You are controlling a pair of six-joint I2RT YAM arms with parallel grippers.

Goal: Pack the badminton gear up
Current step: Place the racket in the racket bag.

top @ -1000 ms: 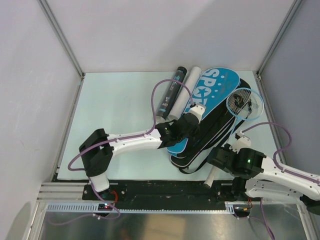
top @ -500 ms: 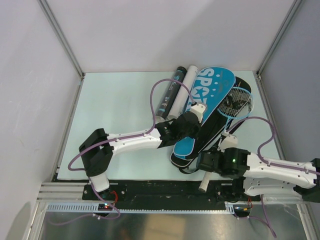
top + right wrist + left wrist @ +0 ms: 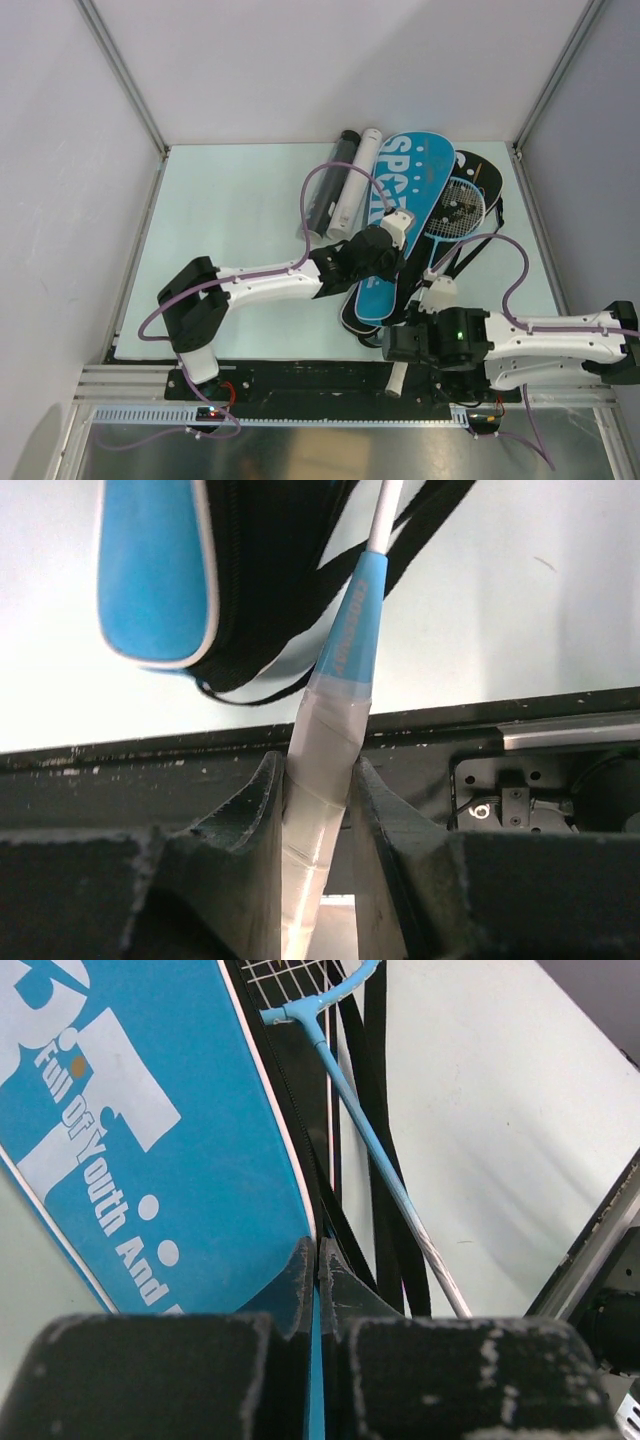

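Note:
A blue "SPORT" bag [image 3: 403,190] lies on a black bag [image 3: 483,176] at the right of the table. My left gripper [image 3: 387,245] is shut on the blue bag's edge, which also shows in the left wrist view [image 3: 130,1130] with the jaws pinching it [image 3: 318,1260]. My right gripper [image 3: 404,345] is shut on the white-wrapped handle [image 3: 322,770] of a light-blue racket. The racket's head [image 3: 458,208] rests on the black bag, partly under the blue one's edge, and its shaft [image 3: 352,1095] runs down along the black straps. A black tube [image 3: 328,188] and a white tube [image 3: 356,180] lie left of the bags. No shuttlecocks show.
The racket handle's end [image 3: 397,380] hangs past the table's near edge over the black rail [image 3: 300,375]. Loose black straps [image 3: 462,255] trail from the bags. Cage posts stand at the back corners, walls on three sides.
My right gripper has moved left and nearer with the racket, so the head slid slightly left over the black bag. The bags and tubes swung slightly left.

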